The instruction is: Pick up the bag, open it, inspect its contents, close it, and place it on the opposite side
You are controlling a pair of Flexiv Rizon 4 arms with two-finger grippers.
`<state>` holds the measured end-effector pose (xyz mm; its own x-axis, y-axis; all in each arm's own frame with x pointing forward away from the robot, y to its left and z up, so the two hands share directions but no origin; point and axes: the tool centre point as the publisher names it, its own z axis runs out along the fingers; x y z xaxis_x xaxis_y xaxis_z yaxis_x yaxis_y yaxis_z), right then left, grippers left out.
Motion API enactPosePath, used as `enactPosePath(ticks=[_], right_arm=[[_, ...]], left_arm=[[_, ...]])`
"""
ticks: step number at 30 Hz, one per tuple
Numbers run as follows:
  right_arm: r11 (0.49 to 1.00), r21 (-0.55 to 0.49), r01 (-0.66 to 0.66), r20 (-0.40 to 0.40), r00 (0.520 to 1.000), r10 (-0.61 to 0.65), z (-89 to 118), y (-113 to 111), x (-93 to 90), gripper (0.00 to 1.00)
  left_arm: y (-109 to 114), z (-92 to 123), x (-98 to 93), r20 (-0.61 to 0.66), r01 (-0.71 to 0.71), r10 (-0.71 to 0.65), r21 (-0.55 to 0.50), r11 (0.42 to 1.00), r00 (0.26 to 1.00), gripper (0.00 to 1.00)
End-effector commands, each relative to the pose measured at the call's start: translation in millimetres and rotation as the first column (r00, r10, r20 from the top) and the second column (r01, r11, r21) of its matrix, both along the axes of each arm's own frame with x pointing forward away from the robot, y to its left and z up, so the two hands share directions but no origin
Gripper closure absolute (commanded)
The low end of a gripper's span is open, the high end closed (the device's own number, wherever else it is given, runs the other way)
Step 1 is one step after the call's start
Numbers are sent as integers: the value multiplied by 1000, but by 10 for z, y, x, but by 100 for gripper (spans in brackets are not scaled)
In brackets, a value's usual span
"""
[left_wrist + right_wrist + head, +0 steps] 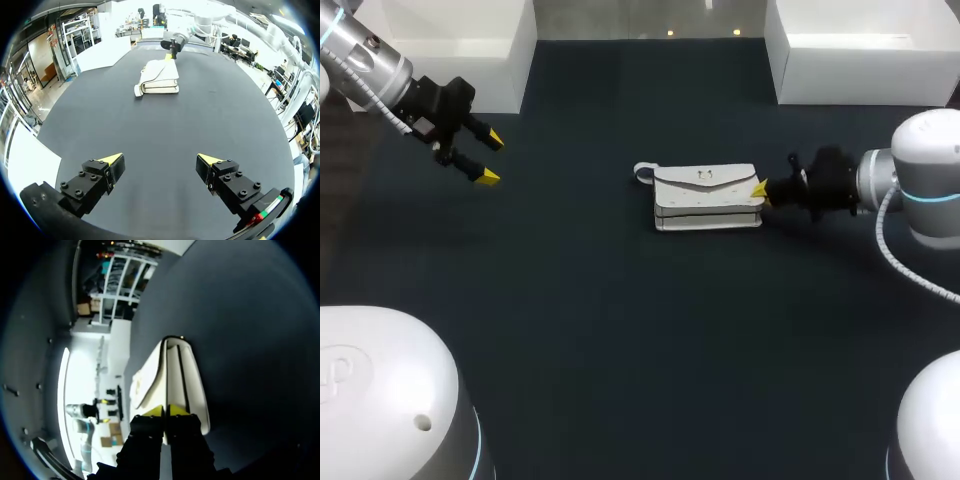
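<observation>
Head view: right gripper pinches one end of the white bag (left gripper spread, well apart).

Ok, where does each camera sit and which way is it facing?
Head: above and behind, looking down; shows left pincer open, right pincer at the bag.
Left wrist: faces across the table toward the bag; own pincer shows.
Right wrist: close along the bag; own pincer shows.
Shared: all see the bag.

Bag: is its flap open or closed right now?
Closed. The bag lies flat on the table with its flap folded down over the front.
</observation>
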<state>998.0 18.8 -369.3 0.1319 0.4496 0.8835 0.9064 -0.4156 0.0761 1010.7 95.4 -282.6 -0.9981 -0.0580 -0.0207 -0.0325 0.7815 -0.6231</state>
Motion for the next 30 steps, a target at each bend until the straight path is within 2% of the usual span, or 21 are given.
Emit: enactPosePath(ticks=[1, 12, 13, 14, 18, 21, 30], right_arm=[[991, -16, 132, 70, 989, -131, 26, 46, -37, 100], [997, -2, 83, 45, 996, -83, 29, 143, -5, 100], [997, -3, 82, 40, 996, -82, 24, 144, -4, 80], [997, -4, 77, 32, 997, -77, 19, 144, -2, 70], [998, -8, 70, -4, 998, -70, 8, 119, 3, 56], [998, -7, 62, -30, 998, -63, 16, 77, 6, 54], [1000, -7, -1, -107, 994, 0, 58, -94, 13, 58]], left_arm=[[-1, -10, 0, 2, 0, 0, -3, 1000, 1000, 0], [-1, -10, 0, 2, 0, 0, -3, 1000, 1000, 0], [-1, -10, 0, 2, 0, 0, -3, 1000, 1000, 0], [-1, -10, 0, 2, 0, 0, -3, 1000, 1000, 0], [-1, -10, 0, 2, 0, 0, -3, 1000, 1000, 0], [-1, -10, 0, 2, 0, 0, -3, 1000, 1000, 0], [-1, -10, 0, 2, 0, 0, -3, 1000, 1000, 0]])
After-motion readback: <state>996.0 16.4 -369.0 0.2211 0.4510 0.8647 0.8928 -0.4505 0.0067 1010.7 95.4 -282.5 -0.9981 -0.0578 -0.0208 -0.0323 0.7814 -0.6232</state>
